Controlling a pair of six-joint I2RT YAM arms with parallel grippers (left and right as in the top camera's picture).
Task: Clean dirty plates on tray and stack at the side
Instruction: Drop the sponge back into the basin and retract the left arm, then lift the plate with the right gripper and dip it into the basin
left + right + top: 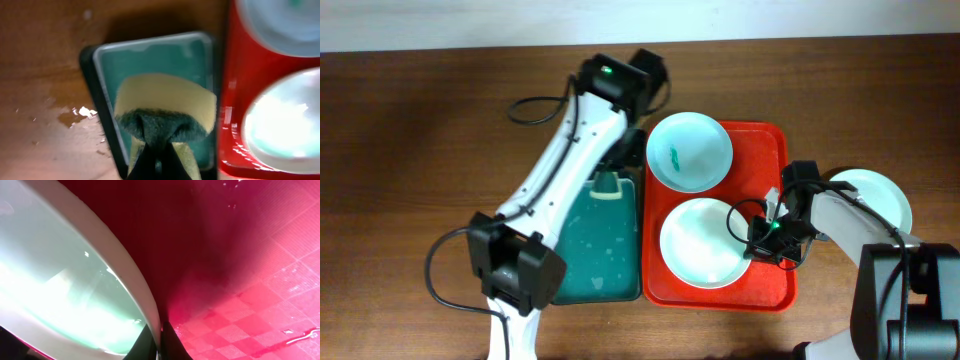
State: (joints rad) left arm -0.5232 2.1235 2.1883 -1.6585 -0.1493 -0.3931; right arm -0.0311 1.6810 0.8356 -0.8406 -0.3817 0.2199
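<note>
Reaching low over the red tray (772,142) by the near edge of the worktop (400,150), my right pincer (767,232) pinches the rim of the nearer plate (700,242); my left pincer (159,152) clamps a sponge (165,100), its tips buried from sight.

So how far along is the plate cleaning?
The third plate already sits on the table right of the red tray. The right tool grips the near plate by its rim; it looks clean. The far plate shows a green smear, so it's left. The left tool holds the sponge.
</note>
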